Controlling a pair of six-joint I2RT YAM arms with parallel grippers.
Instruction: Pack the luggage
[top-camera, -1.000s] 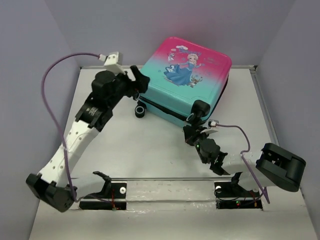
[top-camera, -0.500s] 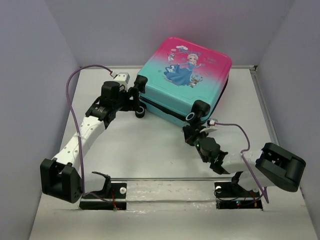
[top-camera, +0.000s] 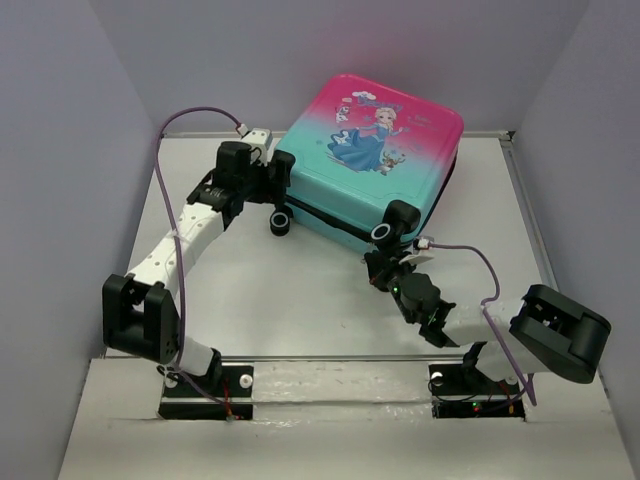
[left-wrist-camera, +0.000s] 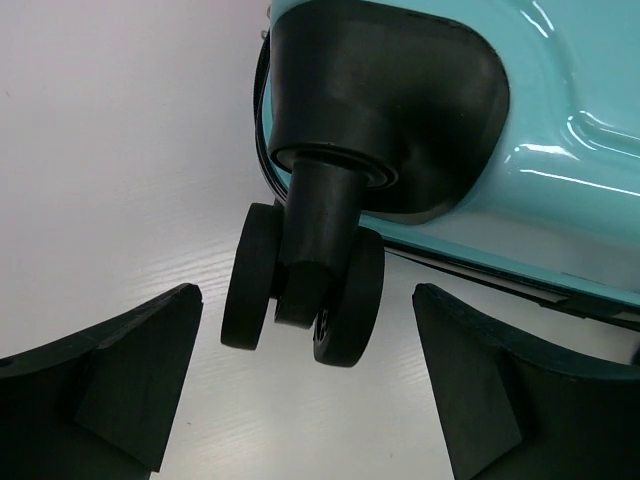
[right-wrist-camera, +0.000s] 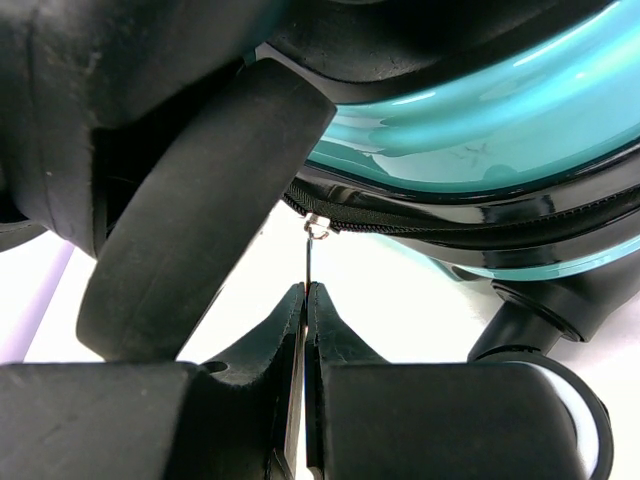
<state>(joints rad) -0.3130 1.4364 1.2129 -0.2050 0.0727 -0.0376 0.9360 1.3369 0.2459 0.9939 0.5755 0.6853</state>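
Pale lilac walls box in a white tabletop (top-camera: 300, 290), where the luggage (top-camera: 370, 165) lies flat at the far centre with its shells together, so packing looks largely done and only the zip seems left to run. The right end effector (right-wrist-camera: 305, 296) is pinched tight on the zipper pull (right-wrist-camera: 311, 250). The left end effector (left-wrist-camera: 305, 305) gapes wide either side of a wheel (left-wrist-camera: 345, 295), gripping nothing.

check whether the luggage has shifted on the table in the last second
No. In the top view the luggage lies where it did: its pink corner crosses the table's back edge at the same place, and its wheel has not shifted.
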